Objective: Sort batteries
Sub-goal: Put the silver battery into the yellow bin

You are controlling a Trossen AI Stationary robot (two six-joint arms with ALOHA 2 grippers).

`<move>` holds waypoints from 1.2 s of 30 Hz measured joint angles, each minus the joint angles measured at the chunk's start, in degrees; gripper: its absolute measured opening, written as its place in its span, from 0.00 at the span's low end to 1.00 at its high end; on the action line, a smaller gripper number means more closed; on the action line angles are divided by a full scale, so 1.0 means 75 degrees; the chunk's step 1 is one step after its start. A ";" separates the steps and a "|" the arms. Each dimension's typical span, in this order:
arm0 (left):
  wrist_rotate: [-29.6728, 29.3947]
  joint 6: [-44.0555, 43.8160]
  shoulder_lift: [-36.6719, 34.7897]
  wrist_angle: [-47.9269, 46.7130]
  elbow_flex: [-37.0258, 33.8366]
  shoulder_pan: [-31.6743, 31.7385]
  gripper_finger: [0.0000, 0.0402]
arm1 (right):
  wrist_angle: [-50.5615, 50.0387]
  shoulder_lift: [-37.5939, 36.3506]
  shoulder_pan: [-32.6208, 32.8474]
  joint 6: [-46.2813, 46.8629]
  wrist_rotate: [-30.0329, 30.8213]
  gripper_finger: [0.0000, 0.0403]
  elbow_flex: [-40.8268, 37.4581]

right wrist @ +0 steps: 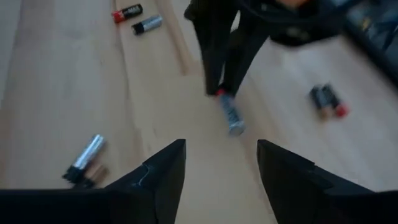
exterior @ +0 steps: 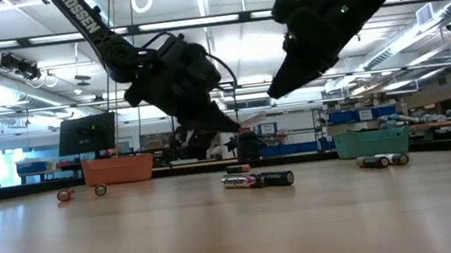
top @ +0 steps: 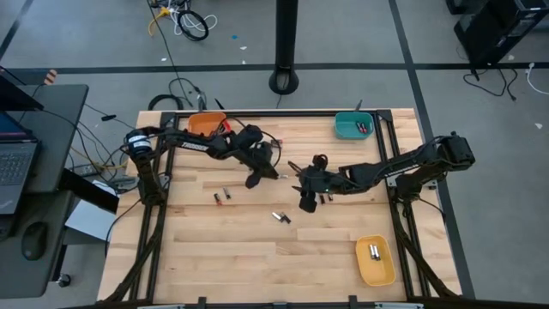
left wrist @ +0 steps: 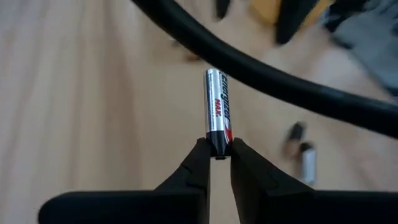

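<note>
Silver-and-black, the battery [left wrist: 218, 112] held by the left gripper [top: 255, 181] is pinched at one end only, so most of its length projects beyond the fingertips [left wrist: 200, 155]. That hold leaves the label exposed and lets the cell drop cleanly once released. The gripper hangs above the wooden table [top: 214, 249], near centre, clear of the surface in the low view.

The right gripper [right wrist: 221, 158] has its fingers partly open with nothing between them. It hovers just to the 3 o'clock side of the left gripper, probably positioned to take the cell or reach a loose one.

Loose batteries remain on the table:
- a pair [top: 222, 196] at 8 o'clock of the left gripper;
- another pair [top: 280, 217] at 5 o'clock of it.

Bins sit at the table's margins, which keeps the middle free: orange bin [top: 204, 124] at 11 o'clock, teal bin [top: 346, 127] at 1 o'clock, yellow bin [top: 375, 264] at 5 o'clock. The teal and yellow bins already contain cells.
</note>
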 joint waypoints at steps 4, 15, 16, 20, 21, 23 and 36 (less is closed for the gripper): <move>0.0672 -0.0533 -0.0011 0.0485 0.0006 -0.0088 0.11 | 0.0248 0.0000 0.0154 -0.1020 0.0458 0.52 0.0000; 0.1358 -0.1817 -0.0014 0.1365 0.0009 -0.0245 0.11 | 0.0894 0.0000 0.0391 -0.2207 0.0727 0.50 0.0000; 0.1363 -0.1834 -0.0015 0.1418 0.0009 -0.0272 0.11 | 0.0903 0.0000 0.0391 -0.2232 0.0727 0.49 0.0000; 0.1365 -0.1997 -0.0015 0.1524 0.0012 -0.0320 0.11 | 0.0906 0.0000 0.0391 -0.2346 0.0707 0.41 0.0000; 0.1369 -0.1996 -0.0015 0.1549 0.0012 -0.0322 0.11 | 0.0901 0.0000 0.0391 -0.2346 0.0709 0.39 0.0000; 0.1369 -0.2002 -0.0016 0.1618 0.0012 -0.0324 0.11 | 0.0899 0.0000 0.0391 -0.2349 0.0674 0.33 0.0000; 0.1336 -0.2004 -0.0020 0.1669 0.0015 -0.0317 0.13 | 0.0897 0.0000 0.0391 -0.2483 0.0298 0.16 -0.0001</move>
